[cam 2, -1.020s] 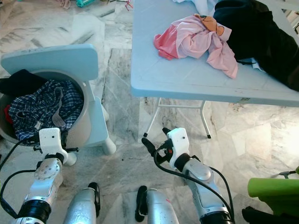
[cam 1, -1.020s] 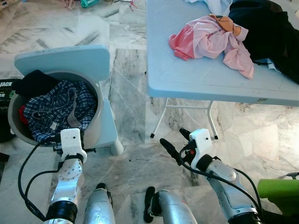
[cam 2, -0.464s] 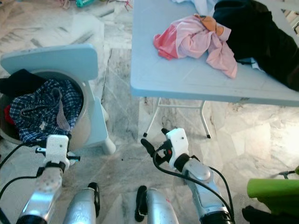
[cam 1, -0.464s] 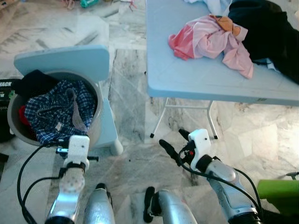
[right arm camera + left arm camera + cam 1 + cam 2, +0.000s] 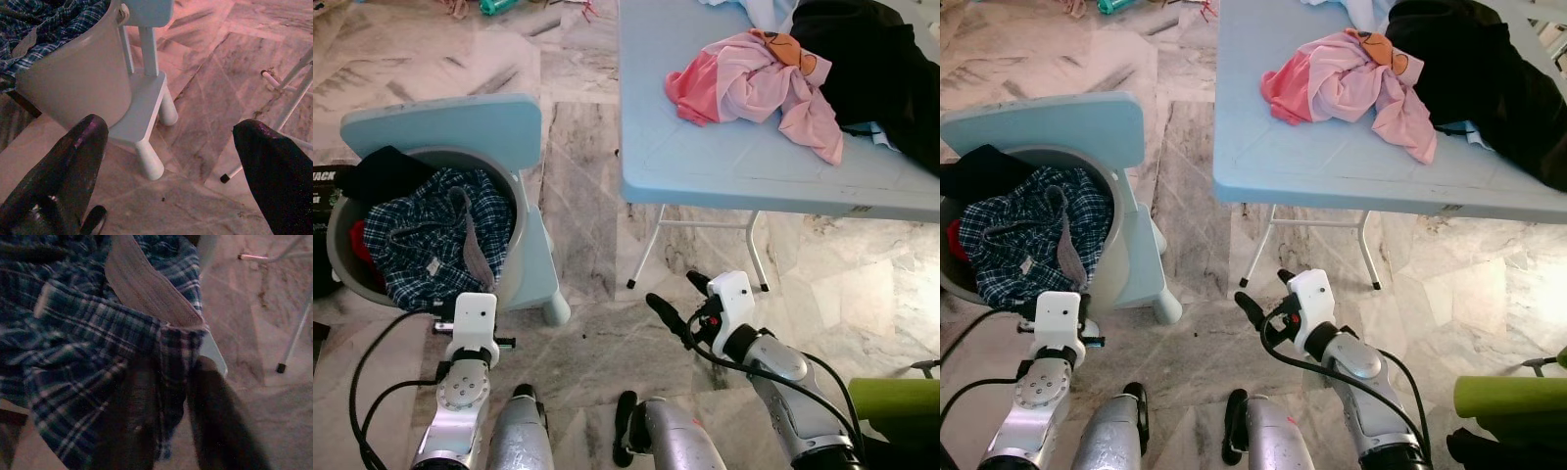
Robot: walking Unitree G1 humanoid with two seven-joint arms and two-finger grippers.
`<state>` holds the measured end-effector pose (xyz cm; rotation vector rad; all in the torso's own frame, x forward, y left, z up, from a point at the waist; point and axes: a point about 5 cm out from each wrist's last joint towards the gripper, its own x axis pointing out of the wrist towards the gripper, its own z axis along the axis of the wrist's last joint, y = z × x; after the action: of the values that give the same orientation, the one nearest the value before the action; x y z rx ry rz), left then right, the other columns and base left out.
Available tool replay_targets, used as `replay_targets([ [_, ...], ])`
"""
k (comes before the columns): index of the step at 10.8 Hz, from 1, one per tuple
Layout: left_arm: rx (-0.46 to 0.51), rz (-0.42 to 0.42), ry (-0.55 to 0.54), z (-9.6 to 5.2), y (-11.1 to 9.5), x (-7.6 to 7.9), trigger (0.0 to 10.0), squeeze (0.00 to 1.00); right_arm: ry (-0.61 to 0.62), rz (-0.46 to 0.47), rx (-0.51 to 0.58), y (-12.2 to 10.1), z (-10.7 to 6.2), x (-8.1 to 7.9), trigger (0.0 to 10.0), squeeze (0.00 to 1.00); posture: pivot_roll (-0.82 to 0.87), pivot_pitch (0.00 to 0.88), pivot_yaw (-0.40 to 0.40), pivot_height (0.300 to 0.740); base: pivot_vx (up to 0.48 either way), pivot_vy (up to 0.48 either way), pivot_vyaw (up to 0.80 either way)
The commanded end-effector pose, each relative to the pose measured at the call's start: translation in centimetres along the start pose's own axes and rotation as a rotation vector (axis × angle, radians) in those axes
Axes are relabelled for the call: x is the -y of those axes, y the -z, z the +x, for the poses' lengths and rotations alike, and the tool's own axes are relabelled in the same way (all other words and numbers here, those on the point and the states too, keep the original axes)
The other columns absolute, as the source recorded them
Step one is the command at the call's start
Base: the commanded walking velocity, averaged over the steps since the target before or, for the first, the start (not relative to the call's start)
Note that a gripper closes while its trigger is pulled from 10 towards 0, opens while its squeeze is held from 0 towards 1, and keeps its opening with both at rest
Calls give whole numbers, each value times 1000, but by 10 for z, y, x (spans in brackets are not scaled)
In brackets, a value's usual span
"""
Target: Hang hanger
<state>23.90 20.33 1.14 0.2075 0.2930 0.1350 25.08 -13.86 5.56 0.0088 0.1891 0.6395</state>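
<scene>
A blue plaid shirt (image 5: 421, 230) fills a grey bucket (image 5: 516, 279) that stands on a small light-blue chair (image 5: 445, 122) at my left. My left gripper (image 5: 173, 367) is at the bucket's near rim, its two fingers drawn close on a fold of the plaid shirt (image 5: 98, 333). From the head, its white wrist (image 5: 475, 318) covers the fingers. My right gripper (image 5: 677, 296) hangs low over the marble floor, in front of the table legs, open with nothing between its fingers (image 5: 73, 156).
A light-blue folding table (image 5: 705, 166) stands ahead to the right, with a pink garment (image 5: 754, 83) and a black garment (image 5: 881, 69) heaped on it. Its white legs (image 5: 646, 250) reach the floor close to my right gripper. A green object (image 5: 896, 401) sits at bottom right.
My left wrist has drawn back from the bucket towards me, and the plaid shirt's near edge has come with it over the rim. The right arm has barely moved.
</scene>
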Motion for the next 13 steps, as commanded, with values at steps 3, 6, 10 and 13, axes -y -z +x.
replay_targets([
  [3, -62, -9, 40, -3, 4, 5, 10000, 1000, -4, 1, -26, 4, -3, 0, 10000, 0, 32, 237, -148, 740, 0, 0, 0],
  [6, -115, -12, 33, 5, 5, -4, 10000, 0, -9, 5, -27, 6, -2, -2, 10000, 0, 34, 239, -146, 740, 0, 0, 0],
  [10, -95, 67, 19, 10, 1, -11, 10000, 1000, -5, 12, -30, 8, -3, -4, 10000, 0, 31, 245, -140, 740, 0, 0, 0],
  [13, -59, 191, 17, 12, -2, -10, 10000, 0, -4, 11, -33, 9, -4, -3, 10000, 0, 26, 250, -141, 740, 0, 0, 0],
])
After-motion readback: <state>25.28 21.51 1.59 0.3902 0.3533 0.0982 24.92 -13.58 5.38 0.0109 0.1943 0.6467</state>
